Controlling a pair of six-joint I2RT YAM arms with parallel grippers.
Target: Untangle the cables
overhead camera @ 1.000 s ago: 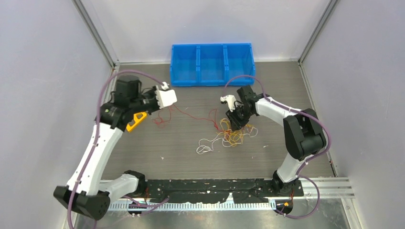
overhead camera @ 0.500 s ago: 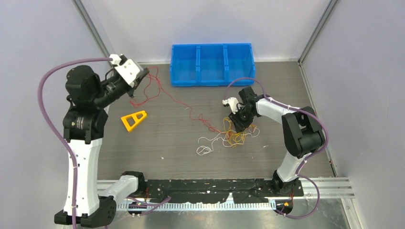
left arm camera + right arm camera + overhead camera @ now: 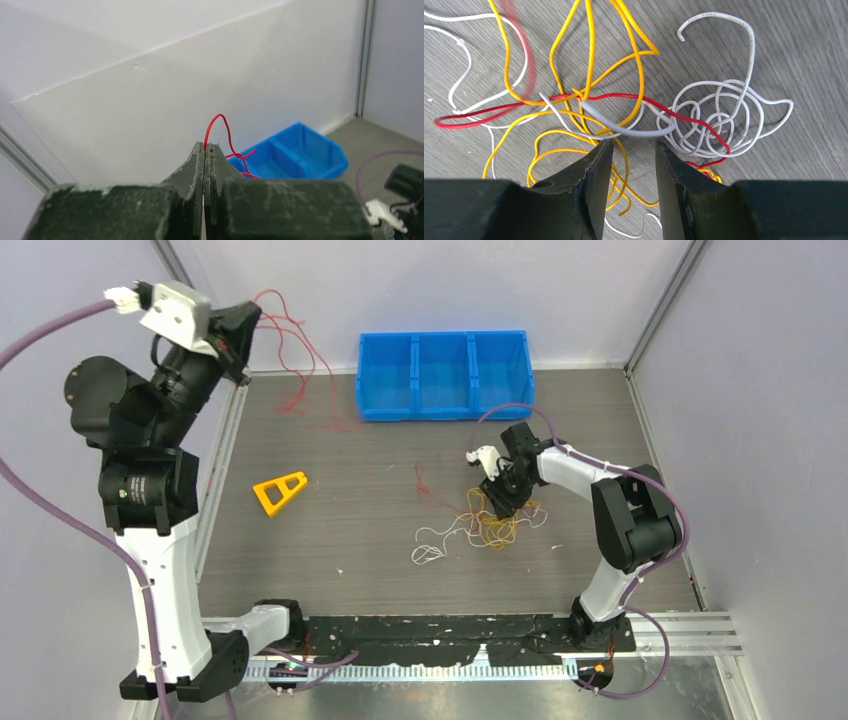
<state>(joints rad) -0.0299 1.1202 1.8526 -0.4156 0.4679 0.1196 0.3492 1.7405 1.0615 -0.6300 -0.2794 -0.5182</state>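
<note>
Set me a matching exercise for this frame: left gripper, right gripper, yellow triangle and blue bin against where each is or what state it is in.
Column 1
1. left gripper
2. right gripper
3. yellow triangle
4. blue bin

Column 2
A. at the back, three compartments
B. open, low over the tangle
C. lying flat, alone, left of the tangle
D. shut on a red cable, raised high

Pairs: 1-D, 2-B, 3-C, 4-A
</note>
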